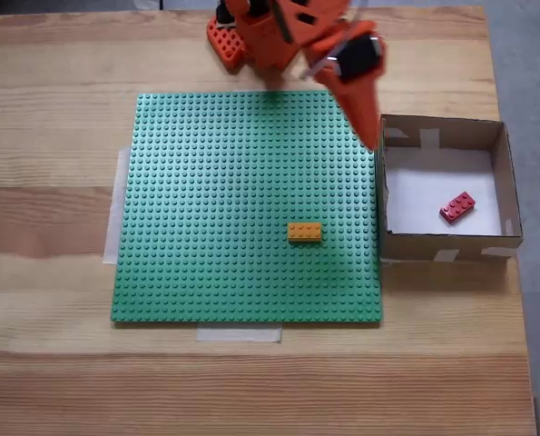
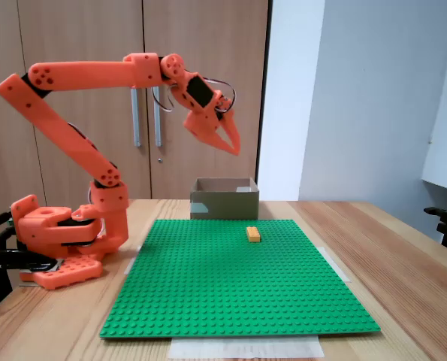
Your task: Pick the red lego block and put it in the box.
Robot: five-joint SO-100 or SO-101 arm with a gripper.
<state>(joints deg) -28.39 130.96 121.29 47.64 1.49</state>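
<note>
Fixed views from above and from the side cover the scene; from above, the red lego block point(image 1: 457, 207) is a small dark-red studded brick lying tilted on the white floor of the box point(image 1: 505, 173), toward the right and near side of that floor, touching no wall; the box is square, brown cardboard with low walls and pale tape patches, standing on the wooden table point(image 1: 52, 218) just to the right of the green baseplate point(image 1: 206, 209), its left wall against the plate's right edge. On the baseplate, right of centre and toward the near edge, sits an orange-yellow brick point(image 1: 305, 232) of the same size as the red one, square to the studs; strips of pale tape point(image 1: 239, 334) show at the plate's left and near edges.

From the side, the box point(image 2: 223, 197) stands at the far end of the baseplate point(image 2: 238, 286), and the orange-yellow brick point(image 2: 253, 234) lies in front of it; the orange arm point(image 2: 80, 154) rises from its base at the left and reaches over the plate; its gripper point(image 2: 231, 144) hangs high above the box with nothing between the fingers, which are fully shut; from above, the gripper point(image 1: 370, 136) points toward the box's far-left corner.
</note>
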